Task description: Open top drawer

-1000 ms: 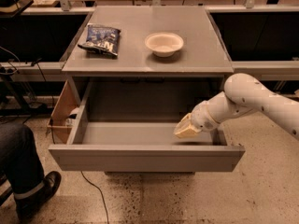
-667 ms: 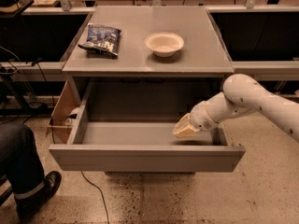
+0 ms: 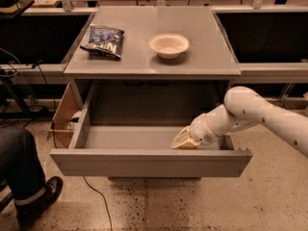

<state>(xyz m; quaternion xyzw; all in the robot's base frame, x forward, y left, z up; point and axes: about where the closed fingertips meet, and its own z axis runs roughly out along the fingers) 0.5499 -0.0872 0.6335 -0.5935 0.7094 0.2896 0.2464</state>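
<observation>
Drawer (image 3: 144, 163) juts far out from under the bench (image 3: 144, 64) top, toward the camera, its wide flat grey front hanging over the speckled floor (image 3: 202, 206). Its shallow grey box lies open to view. Claw (image 3: 185, 139) sits inside the drawer at the right, its beige tip low and just behind the front panel. Whether it touches the panel cannot be told, but the claw is clenched. White arm (image 3: 250, 110) reaches in from the right edge, over the drawer's right side wall. On the bench top rest a blue bag (image 3: 103, 40) at the left and a pale bowl (image 3: 169, 45) near the middle, apart from each other. Left of the drawer a cardboard box (image 3: 61, 115) stands just beside its side wall. A person's dark trouser leg (image 3: 17, 165) and black shoe (image 3: 41, 196) fill the lower left corner, and a thin cable (image 3: 98, 201) runs across the floor below the drawer front.
</observation>
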